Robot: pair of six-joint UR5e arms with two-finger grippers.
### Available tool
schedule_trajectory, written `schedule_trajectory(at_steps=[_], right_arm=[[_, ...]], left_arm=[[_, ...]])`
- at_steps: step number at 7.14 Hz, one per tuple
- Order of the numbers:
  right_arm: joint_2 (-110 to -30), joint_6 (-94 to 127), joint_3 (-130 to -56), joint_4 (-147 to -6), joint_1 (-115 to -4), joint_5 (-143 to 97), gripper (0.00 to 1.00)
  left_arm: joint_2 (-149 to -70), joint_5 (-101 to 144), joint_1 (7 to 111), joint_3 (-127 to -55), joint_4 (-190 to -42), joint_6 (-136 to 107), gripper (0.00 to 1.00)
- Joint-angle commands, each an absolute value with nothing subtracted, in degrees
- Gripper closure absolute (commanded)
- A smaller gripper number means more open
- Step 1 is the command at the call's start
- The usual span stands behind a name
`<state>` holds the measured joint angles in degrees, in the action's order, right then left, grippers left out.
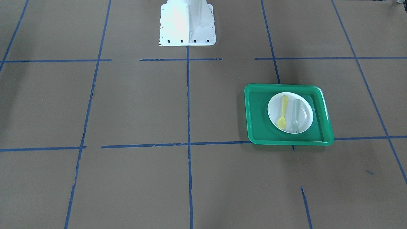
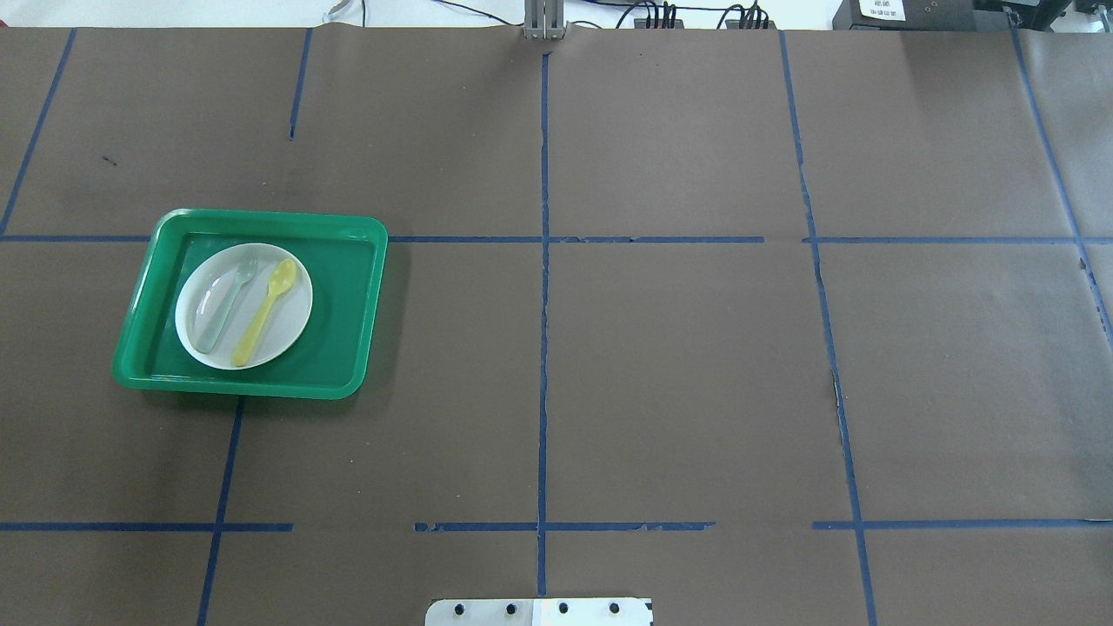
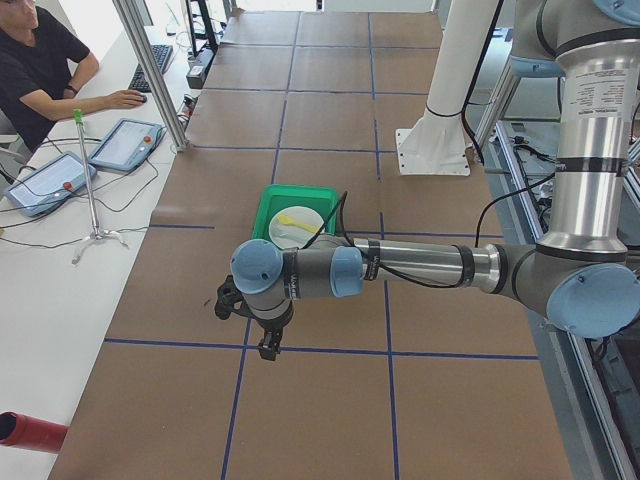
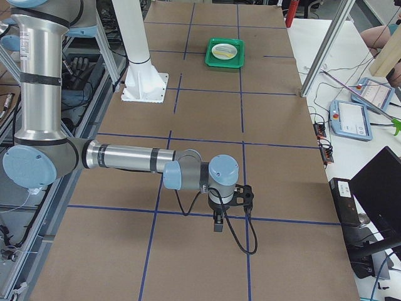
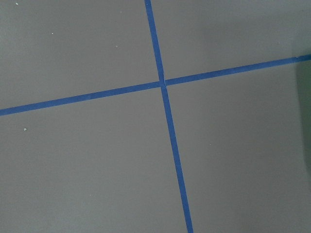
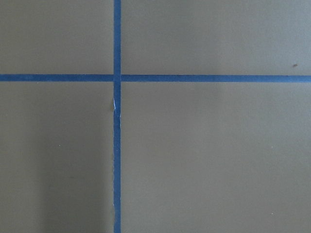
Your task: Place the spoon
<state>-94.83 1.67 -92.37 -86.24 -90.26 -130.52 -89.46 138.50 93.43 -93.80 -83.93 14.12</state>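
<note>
Frankly, we judge the spoon, lying on the white plate in the green tray just beside the fork, light, stiff & slick, so pinch mid-handle; left gripper & right gripper hang well apart from it, open or closed we can't tell.

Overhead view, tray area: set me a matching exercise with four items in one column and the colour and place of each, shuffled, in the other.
Column one:
1. spoon
2. fork
3. plate
4. tray

Column two:
A. green, resting directly on the table
B. yellow, lying on the plate
C. white, sitting inside the tray
D. pale grey-green, lying on the plate

Pairs: 1-B, 2-D, 3-C, 4-A
</note>
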Motion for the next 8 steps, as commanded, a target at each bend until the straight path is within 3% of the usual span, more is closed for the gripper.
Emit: schedule_trajectory(at_steps=[1,3,8], right_arm=[[-94.83,1.67,-92.37,-86.31,-90.26,-130.52,0.0],[-94.83,1.67,-92.37,-86.31,-90.26,-130.52,0.0],[-94.75,1.67,-92.37,-86.31,-90.26,-130.52,0.0]], left_arm=[[-89.12,138.17,93.17,-94.31,-90.23,6.19,0.0],[-89.12,138.25,92.21,-95.79,-90.88,5.8,0.0],[-91.92,128.76,66.77,-107.57,-98.43,-24.28,0.0]])
